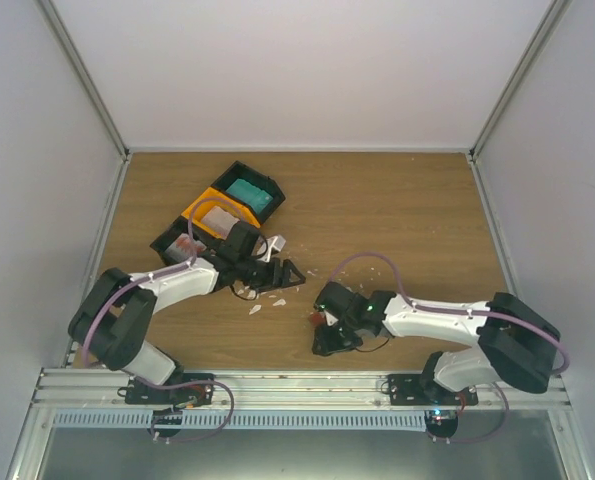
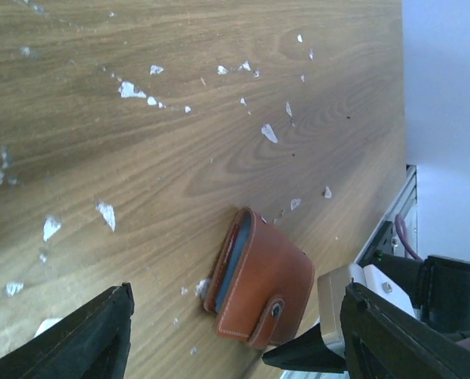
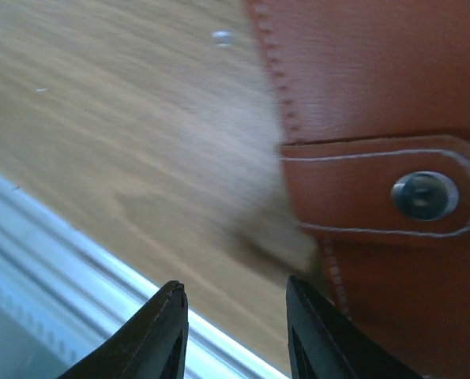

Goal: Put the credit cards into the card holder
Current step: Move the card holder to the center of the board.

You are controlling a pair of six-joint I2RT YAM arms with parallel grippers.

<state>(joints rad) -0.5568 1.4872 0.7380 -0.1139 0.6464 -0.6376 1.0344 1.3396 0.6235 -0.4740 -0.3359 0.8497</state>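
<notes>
Upper left of centre in the top view: the black-and-orange tray (image 1: pixel 191 211), with a teal credit card (image 1: pixel 249 192) in its far black bin. Also what looks like a whitish card (image 1: pixel 213 214) in the orange bin and a red-and-white card (image 1: pixel 183 246) in the near bin, partly hidden by the arm.

Just right of the tray, mid-frame: the left gripper (image 1: pixel 282 272), jaws apart, clamped on nothing, facing the holder across the wooden table (image 1: pixel 407 210). Below it, white scraps (image 1: pixel 256 308) strewn over the wood.

Right of centre, low in the top view: the card holder (image 2: pixel 262 288), brown, flap snapped shut, resting on the table well apart from the tray. A bluish edge at its open side, card or lining not clear. Touching it or just beside it, cannot tell which: the right gripper (image 3: pixel 235 284), jaws narrowly apart with only bare wood between them, the holder off to the right of them in the wrist view.

Dangers from here:
- With the flap fastened, no slot open for any card.
- Closing beside the leather instead of around it: a pinch of air, or a shove toward the metal rail (image 3: pixel 53 253) at lower left of the right wrist view.
- Skidding of the holder on loose scraps under a sideways push.
- With both grippers near each other mid-table, fingers knocking together.
- Flat cards in bins: little edge to pinch, likely to slide against a bin wall.
</notes>
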